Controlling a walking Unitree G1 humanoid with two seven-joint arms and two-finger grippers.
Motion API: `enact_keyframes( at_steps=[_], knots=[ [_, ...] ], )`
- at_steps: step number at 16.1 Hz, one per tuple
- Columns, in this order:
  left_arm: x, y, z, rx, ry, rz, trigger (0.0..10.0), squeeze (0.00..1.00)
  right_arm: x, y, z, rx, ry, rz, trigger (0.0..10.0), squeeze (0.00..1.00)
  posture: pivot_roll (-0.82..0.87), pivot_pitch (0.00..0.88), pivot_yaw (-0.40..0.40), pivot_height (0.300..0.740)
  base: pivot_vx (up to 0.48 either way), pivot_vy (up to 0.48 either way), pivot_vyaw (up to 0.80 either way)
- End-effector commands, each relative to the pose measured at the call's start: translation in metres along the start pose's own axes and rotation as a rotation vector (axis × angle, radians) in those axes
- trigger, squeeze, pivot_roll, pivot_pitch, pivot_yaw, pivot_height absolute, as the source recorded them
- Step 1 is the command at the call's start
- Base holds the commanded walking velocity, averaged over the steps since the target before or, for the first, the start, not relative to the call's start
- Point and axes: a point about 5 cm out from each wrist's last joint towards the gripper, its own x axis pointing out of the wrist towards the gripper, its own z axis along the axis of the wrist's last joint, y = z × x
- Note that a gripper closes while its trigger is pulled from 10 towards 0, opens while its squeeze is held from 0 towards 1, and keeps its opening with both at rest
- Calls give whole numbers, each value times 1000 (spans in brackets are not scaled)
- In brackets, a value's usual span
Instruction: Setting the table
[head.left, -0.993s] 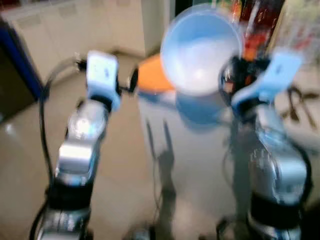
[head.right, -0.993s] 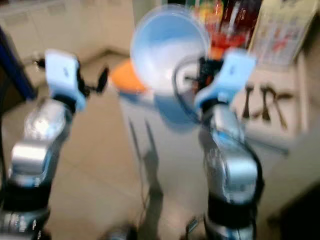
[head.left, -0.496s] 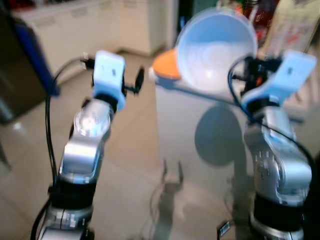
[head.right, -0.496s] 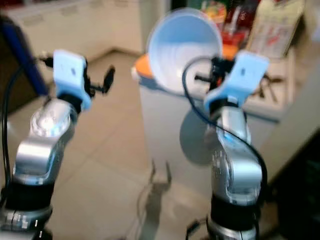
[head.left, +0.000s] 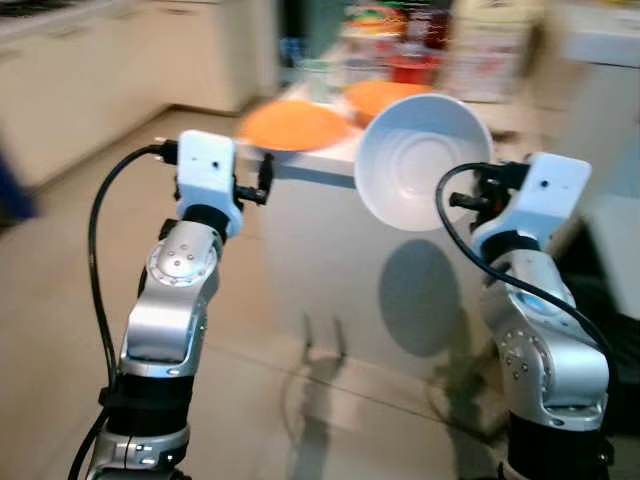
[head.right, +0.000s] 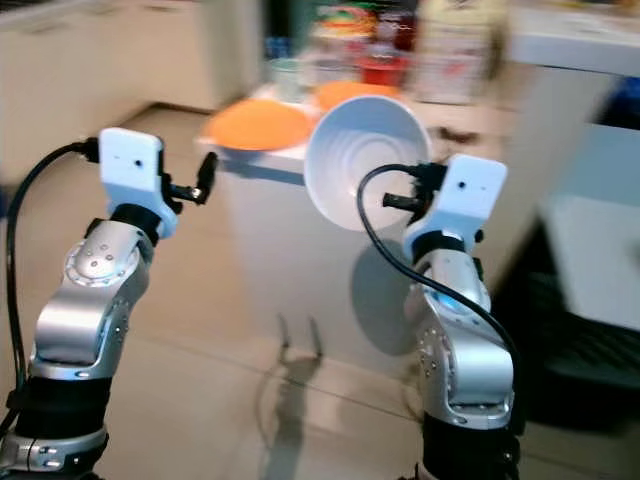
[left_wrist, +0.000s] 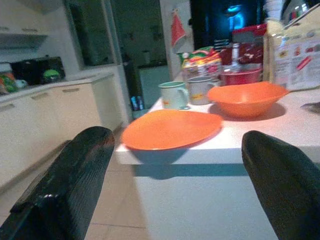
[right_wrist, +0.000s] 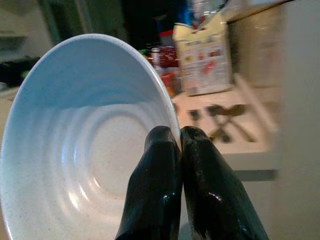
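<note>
fingers (right_wrist: 200, 190) of my right gripper (right_wrist: 179, 145) pinch the rim of a white bowl (head.left: 420, 160), held tilted before the counter (left_wrist: 240, 150). my left gripper (left_wrist: 175, 165) is spread wide, facing an orange plate (left_wrist: 170, 129) on the counter's edge.

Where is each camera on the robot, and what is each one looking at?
Left eye view: on the head, looking forward and down at both silver arms, the white bowl and the counter.
Right eye view: beside it, same scene.
Left wrist view: on the left arm, looking past its open black fingers at the orange plate and orange bowl.
Right wrist view: on the right arm, looking along fingers pinching the white bowl's rim.
Shared: the eye views and the left wrist view show the orange plate.
</note>
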Motion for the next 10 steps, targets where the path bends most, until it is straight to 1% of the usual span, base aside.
enact_keyframes(
  at_steps=[1,2,3,4,5,6,8,10],
  knots=[
    [-1,-2,-1,3,-2,18,10000,0,4,0,3,-16,-4,28,10000,0,52,0,-31,740,0,-345,0],
    [-3,-2,-3,11,2,25,10000,0,9,0,-1,-26,12,36,10000,0,75,0,-46,740,0,-356,0],
    [-4,-1,-7,37,17,25,10000,0,12,-1,-9,-34,48,20,10000,0,86,0,-55,740,0,-375,0],
    [-4,-1,-7,42,16,27,10000,0,13,-1,-11,-35,55,16,10000,0,83,0,-53,740,0,-375,0],
    [-4,1,-7,17,19,42,10000,0,12,3,-10,-37,56,18,10000,0,72,0,-47,740,0,-454,0],
    [-2,0,-6,22,18,37,10000,0,10,3,-9,-32,49,16,10000,0,71,0,-44,740,0,-480,0],
    [0,-4,-1,23,2,27,10000,0,11,1,-8,-30,44,12,10000,0,73,0,-42,740,0,-480,0],
    [7,-9,9,48,-33,0,10000,0,15,-7,-4,12,27,-45,10000,0,58,0,-13,740,0,-480,0]
  ],
)
